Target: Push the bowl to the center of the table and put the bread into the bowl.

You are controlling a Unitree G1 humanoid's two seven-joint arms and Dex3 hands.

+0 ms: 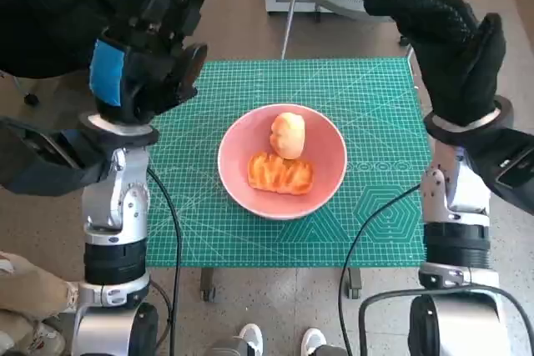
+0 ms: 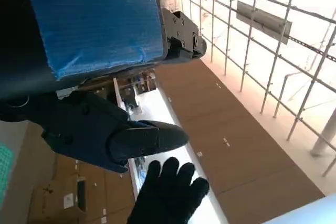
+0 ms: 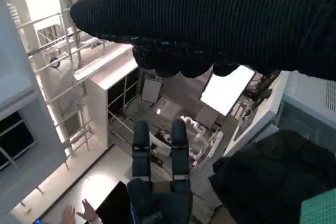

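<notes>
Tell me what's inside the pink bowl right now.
The pink bowl holds two pieces of bread: a round roll and a glazed pastry, touching. The bowl's floor beneath them is hidden.

black left hand with a blue tape patch over its back; right hand in a black knitted glove; pale silver forearms banded with black rings; thin black cables alongside.

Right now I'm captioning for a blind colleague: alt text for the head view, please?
A pink bowl holding two pieces of bread sits mid-table on a green cutting mat. Both robot hands are raised and empty, left hand and gloved right hand.
</notes>
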